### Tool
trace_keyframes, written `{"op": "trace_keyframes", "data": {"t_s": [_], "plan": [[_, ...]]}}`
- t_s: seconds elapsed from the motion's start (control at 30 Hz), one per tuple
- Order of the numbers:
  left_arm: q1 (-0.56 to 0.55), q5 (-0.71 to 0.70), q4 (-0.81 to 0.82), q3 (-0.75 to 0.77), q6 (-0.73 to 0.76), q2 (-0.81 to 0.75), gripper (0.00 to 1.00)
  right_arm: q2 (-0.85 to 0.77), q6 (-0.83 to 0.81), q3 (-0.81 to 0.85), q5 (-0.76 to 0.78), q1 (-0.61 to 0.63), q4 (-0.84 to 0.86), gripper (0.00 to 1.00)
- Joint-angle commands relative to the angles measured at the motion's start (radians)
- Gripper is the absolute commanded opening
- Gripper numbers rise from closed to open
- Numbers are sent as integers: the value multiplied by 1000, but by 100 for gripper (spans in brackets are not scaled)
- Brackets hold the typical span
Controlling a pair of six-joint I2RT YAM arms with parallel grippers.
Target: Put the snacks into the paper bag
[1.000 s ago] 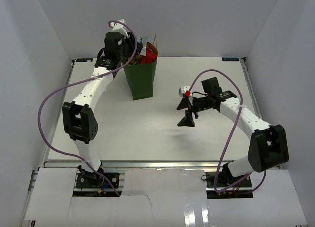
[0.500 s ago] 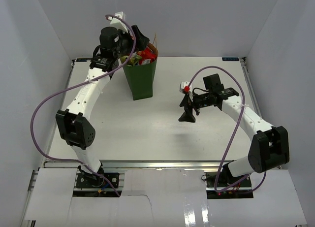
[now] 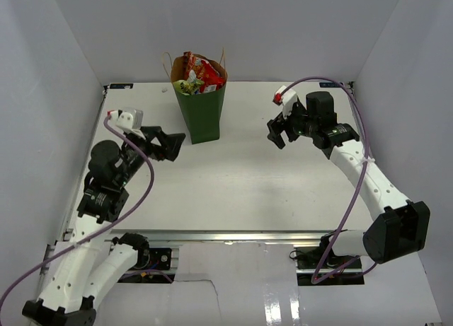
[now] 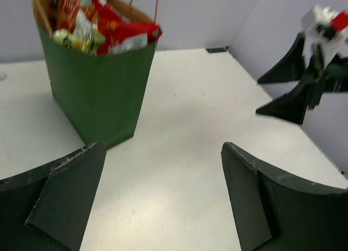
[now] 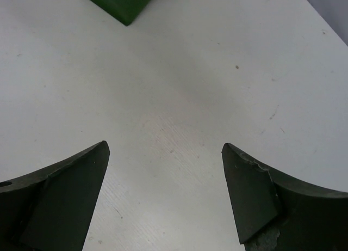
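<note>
The dark green paper bag (image 3: pixel 202 116) stands upright at the back of the table, and snacks (image 3: pixel 196 75) fill its mouth: red crinkly packs, with a light green packet at the left. In the left wrist view the paper bag (image 4: pixel 98 93) and the snacks (image 4: pixel 106 30) sit at the upper left. My left gripper (image 3: pixel 175 146) hangs open and empty, to the left of the bag and nearer than it, pointing at it; its jaws (image 4: pixel 163 147) frame bare table. Right of the bag, my right gripper (image 3: pixel 275 135) is raised, open and empty (image 5: pixel 165 146). Only a bottom corner of the bag (image 5: pixel 122 0) shows there.
White walls close in the table (image 3: pixel 233 177) on the left, back and right. In the left wrist view my right gripper (image 4: pixel 296 82) hangs at the far right. Purple cables loop off both arms.
My left arm has drawn back from over the bag's mouth to the near left, and its jaws have opened. My right arm has lifted and swung back toward the right.
</note>
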Motion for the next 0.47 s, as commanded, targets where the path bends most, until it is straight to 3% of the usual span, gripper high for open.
{"op": "trace_keyframes", "data": {"t_s": [0.0, 0.13, 0.43], "plan": [[-1, -70, -115, -110, 1, -78, 98, -26, 74, -8, 148, -10, 69, 90], [-1, -96, -152, -188, -59, -194, 98, -40, 85, -11, 140, -13, 67, 90], [-1, -105, -209, -225, -120, -263, 98, -59, 160, -8, 206, -11, 113, 90]]}}
